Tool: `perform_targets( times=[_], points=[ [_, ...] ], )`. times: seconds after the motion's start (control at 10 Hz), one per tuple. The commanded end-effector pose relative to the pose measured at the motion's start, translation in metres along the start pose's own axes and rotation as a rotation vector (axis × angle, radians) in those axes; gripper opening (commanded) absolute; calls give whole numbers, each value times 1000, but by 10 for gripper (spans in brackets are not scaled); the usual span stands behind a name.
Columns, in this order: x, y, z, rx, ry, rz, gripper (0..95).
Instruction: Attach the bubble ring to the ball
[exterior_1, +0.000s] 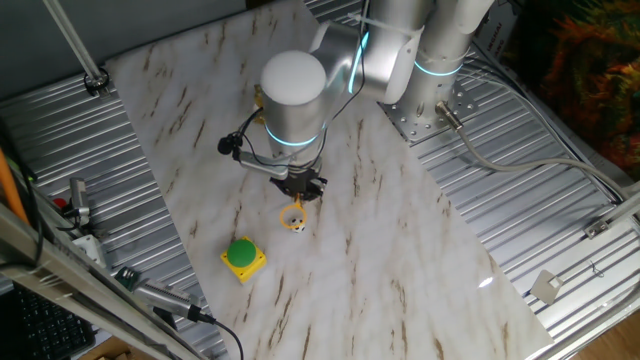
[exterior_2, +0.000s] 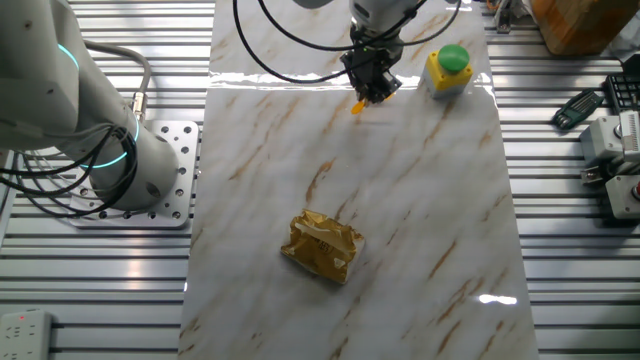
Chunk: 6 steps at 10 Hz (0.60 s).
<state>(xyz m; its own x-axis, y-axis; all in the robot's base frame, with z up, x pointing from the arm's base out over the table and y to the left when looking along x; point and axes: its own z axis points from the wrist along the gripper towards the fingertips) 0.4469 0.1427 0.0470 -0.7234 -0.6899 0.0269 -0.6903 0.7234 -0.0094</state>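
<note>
In one fixed view the orange-yellow bubble ring (exterior_1: 292, 212) lies low over the marble board, its short handle running up into my gripper (exterior_1: 303, 190). The tiny black-and-white ball (exterior_1: 298, 226) sits at the loop's near edge, touching it; I cannot tell whether it is inside the loop. The gripper points down and is shut on the ring's handle. In the other fixed view the gripper (exterior_2: 372, 88) is at the far end of the board, and only an orange tip of the ring (exterior_2: 358, 105) shows below it. The ball is hidden there.
A green round button on a yellow square base (exterior_1: 241, 255) stands close to the ring, and shows in the other view (exterior_2: 452, 62) too. A crumpled golden wrapper (exterior_2: 322, 246) lies mid-board. Ribbed metal tabletop (exterior_1: 560, 230) surrounds the marble board (exterior_1: 400, 280).
</note>
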Motion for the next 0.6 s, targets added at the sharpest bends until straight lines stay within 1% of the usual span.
perform_targets(
  times=[0.1,0.3,0.6],
  points=[
    [-3,0,1,4,6,0,0],
    [-3,2,1,9,16,0,0],
    [-3,4,2,9,23,7,0]
  ],
)
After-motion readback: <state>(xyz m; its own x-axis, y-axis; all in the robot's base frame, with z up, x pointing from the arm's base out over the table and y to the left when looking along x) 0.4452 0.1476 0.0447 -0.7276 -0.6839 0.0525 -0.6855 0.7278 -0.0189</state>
